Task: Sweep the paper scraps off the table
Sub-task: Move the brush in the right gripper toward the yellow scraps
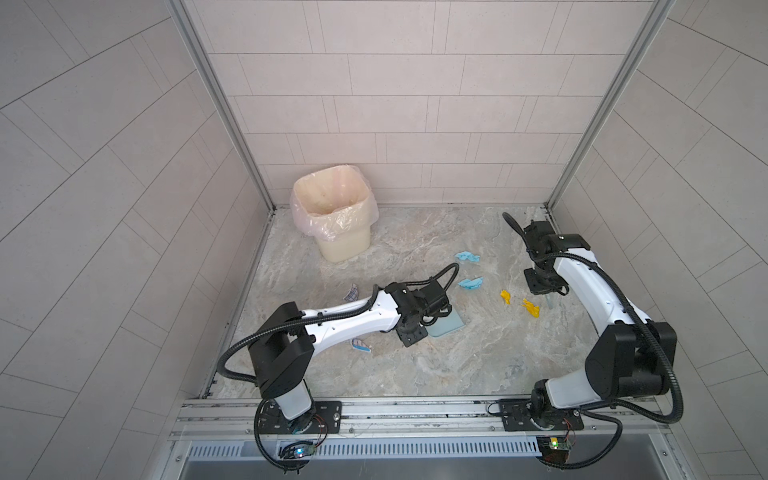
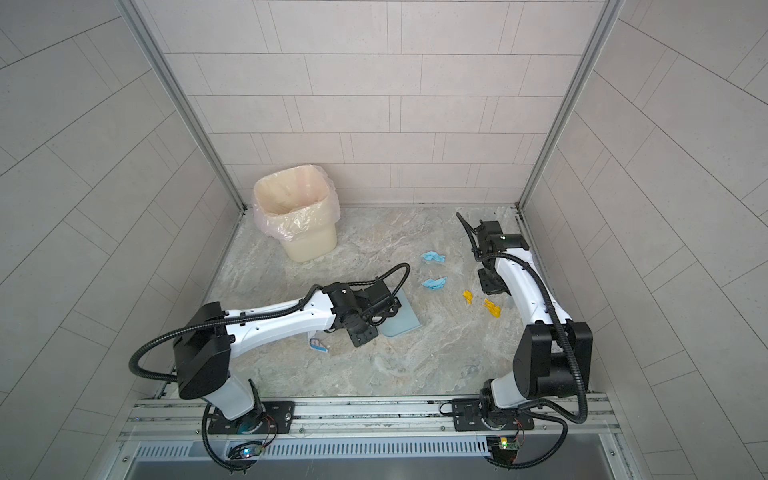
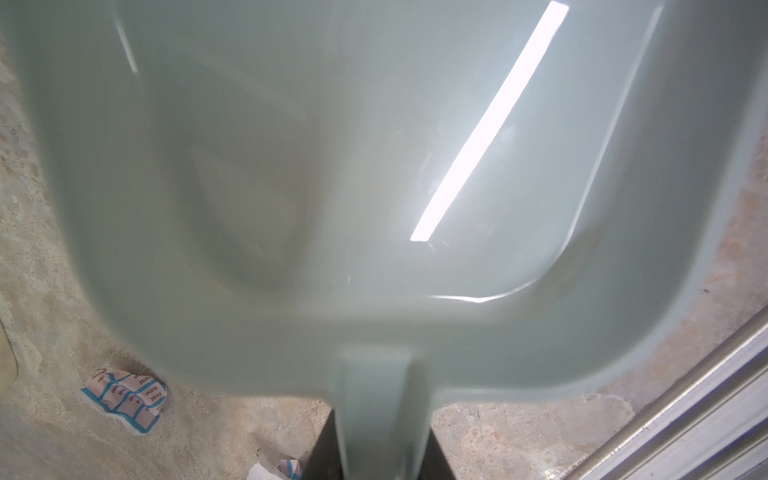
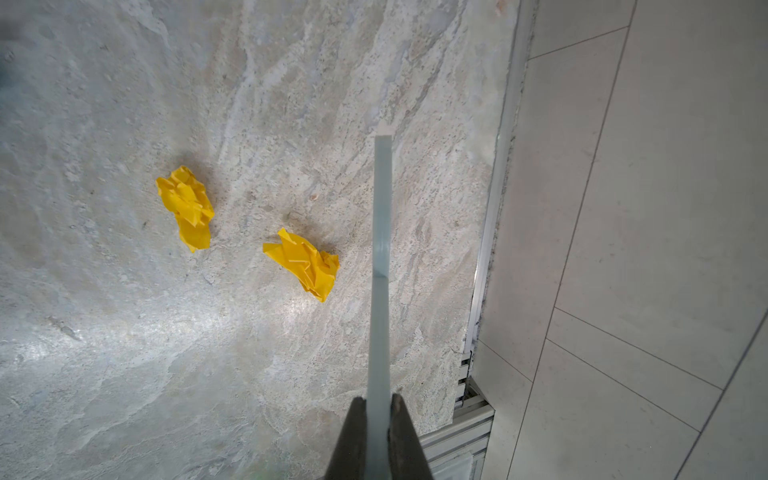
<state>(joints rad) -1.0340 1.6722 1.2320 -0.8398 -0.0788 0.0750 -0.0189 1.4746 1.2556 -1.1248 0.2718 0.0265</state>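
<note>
You were looking down on a veined grey surface boxed in by pale tiled walls. Your left jaws were pinching the handle of a pale blue dustpan, which sat near the surface's middle with its open mouth facing the right edge. Whether its lip touched the surface could not be told. Your right jaws were pressed onto a thin brush handle, held near the right edge.

The scraps lay loose on the surface. Two blue scraps lay past the middle toward the far edge, apart from each other. Two yellow scraps lay between the dustpan and the brush handle, nearer the handle. Two grid-print scraps lay toward the left edge, one on either side of your left arm.

A cream bin with a clear liner stood in the far left corner.
</note>
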